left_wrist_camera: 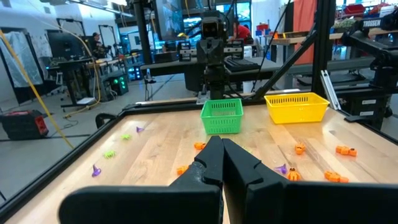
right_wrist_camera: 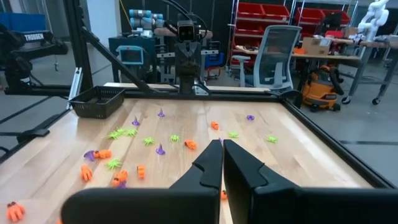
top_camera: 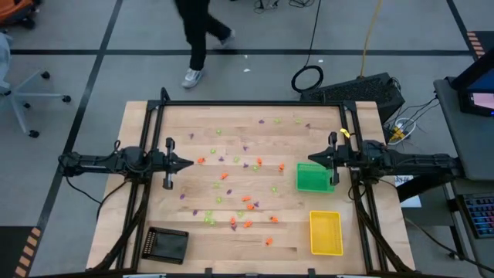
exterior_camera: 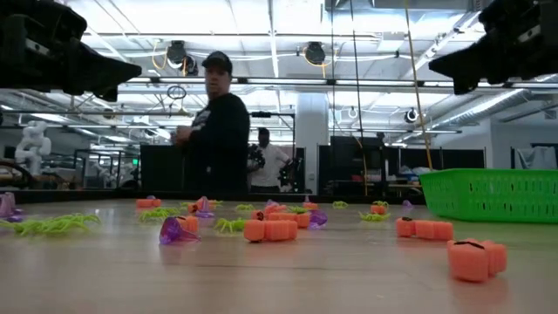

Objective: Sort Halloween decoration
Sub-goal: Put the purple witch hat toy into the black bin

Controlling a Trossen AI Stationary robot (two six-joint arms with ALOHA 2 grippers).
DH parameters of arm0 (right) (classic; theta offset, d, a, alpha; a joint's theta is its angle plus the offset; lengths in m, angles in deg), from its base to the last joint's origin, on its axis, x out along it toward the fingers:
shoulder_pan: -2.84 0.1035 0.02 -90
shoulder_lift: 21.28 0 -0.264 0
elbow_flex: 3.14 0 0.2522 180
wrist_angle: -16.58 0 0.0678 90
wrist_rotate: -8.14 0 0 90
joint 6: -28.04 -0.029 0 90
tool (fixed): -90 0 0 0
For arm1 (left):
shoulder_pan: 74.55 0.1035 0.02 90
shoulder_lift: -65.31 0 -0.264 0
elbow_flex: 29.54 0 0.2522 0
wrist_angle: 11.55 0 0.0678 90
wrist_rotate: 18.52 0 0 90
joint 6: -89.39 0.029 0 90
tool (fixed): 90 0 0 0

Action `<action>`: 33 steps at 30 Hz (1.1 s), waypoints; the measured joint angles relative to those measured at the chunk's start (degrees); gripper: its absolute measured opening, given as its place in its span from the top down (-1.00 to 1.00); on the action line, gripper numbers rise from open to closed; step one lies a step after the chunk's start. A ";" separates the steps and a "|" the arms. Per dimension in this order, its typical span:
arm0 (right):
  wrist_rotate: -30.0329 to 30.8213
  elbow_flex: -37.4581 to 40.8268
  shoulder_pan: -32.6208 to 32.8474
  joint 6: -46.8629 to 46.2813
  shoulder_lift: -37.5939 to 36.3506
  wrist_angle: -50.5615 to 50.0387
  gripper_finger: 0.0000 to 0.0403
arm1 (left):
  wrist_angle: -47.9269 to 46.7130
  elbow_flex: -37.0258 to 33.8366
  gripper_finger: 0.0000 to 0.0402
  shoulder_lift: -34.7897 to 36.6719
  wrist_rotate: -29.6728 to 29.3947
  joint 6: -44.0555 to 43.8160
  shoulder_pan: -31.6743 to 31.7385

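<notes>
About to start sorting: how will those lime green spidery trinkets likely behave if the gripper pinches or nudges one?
The lime green spidery trinkets lie flat with thin splayed legs, so they probably flex and may slip out of a pinch. They look very light, likely to skid on the smooth wooden table when nudged rather than roll. Both the left gripper and the right gripper are shut, above the table.

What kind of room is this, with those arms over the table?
Most likely a robotics lab or workshop. Beyond the wooden table stand shelves of red bins, an orange shop vacuum and a white humanoid figure, under open ceiling ducts.
</notes>
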 joint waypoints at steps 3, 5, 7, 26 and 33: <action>0.04 -3.84 0.00 -0.02 3.60 -1.79 1.00 | 0.12 -0.01 1.00 -0.01 0.00 -0.01 0.02; 0.19 -6.55 -0.01 -0.57 5.93 -3.83 1.00 | 0.15 -0.01 1.00 0.00 0.00 0.00 0.00; 0.24 -9.50 0.00 -1.78 8.08 -6.06 1.00 | 0.18 -0.02 1.00 -0.02 0.02 -0.02 0.02; 3.59 -31.72 -0.05 -13.90 24.16 -29.45 1.00 | 0.39 -0.02 1.00 0.00 0.04 -0.02 0.00; 11.24 -35.54 -0.05 -16.67 29.87 -36.43 1.00 | 0.42 -0.02 1.00 -0.02 -0.20 0.00 0.00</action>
